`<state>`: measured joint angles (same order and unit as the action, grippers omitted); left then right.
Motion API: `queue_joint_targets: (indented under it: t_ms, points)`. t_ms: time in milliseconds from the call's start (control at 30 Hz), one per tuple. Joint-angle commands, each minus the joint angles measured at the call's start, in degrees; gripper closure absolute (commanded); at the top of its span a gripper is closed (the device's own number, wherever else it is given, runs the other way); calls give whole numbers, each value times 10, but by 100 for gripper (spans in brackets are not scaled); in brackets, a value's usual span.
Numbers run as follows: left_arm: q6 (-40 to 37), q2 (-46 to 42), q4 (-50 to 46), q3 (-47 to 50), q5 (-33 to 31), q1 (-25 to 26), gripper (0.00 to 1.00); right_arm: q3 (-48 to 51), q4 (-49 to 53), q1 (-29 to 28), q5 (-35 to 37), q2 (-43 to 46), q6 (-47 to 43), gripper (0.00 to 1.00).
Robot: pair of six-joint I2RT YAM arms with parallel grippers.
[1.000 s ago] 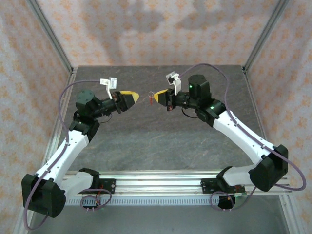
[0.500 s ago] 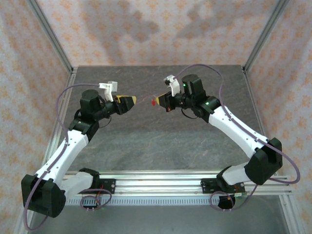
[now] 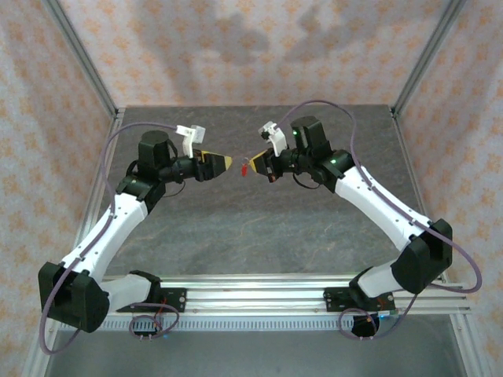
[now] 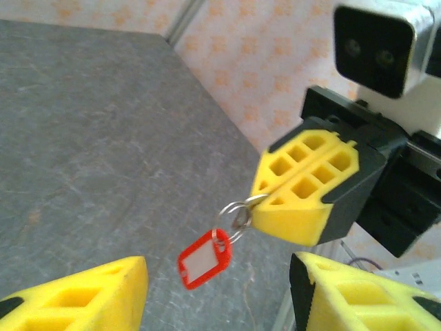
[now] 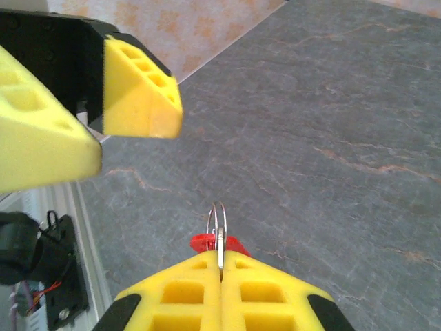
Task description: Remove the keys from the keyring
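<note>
The right tool (image 5: pixel 220 269) was clamped shut on a thin wire loop (image 5: pixel 218 224), its yellow fingers (image 5: pixel 186 296) pressed together. From the loop hung the red keyring (image 4: pixel 204 257), clear of the tabletop (image 3: pixel 236 228) and over its middle, nearer the far edge. The left tool (image 3: pixel 225 162) faced it from just beside. Its 2 fingers (image 4: pixel 76 293) stood apart, held nothing and did not touch the keyring.

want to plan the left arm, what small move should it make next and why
Probably ease the left gripper forward until its open fingers straddle the red tag: the tag hangs free below the split ring pinched by the shut right gripper.
</note>
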<state>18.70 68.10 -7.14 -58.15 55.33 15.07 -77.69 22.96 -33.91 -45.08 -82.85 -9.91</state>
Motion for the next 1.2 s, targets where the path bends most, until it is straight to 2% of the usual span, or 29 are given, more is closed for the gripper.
queue_joint_targets:
  t_ms: [0, 200, 500, 633, 933, 1000, 1100, 1167]
  points:
    - [-46, 7, -38, -30, 38, 14, 44, -32, 30, 3, -55, -6, -29, 100]
    - [-58, 11, -45, -41, 43, 22, 41, -39, 48, 3, -88, -8, -38, 100]
    - [-71, 26, -64, -62, 62, 35, 42, -42, 56, 3, -117, -11, -44, 100]
    - [-74, 29, -70, -64, 67, 36, 48, -43, 55, 3, -121, -12, -44, 100]
    - [-82, 38, -81, -70, 78, 36, 77, -40, 53, 3, -125, -13, -44, 100]
    - [-82, 39, -81, -69, 79, 37, 78, -41, 52, 3, -127, -13, -44, 100]
    - [-84, 39, -86, -68, 78, 37, 73, -40, 50, 3, -128, -13, -44, 100]
    - [-86, 39, -87, -67, 79, 37, 78, -40, 49, 3, -127, -13, -44, 100]
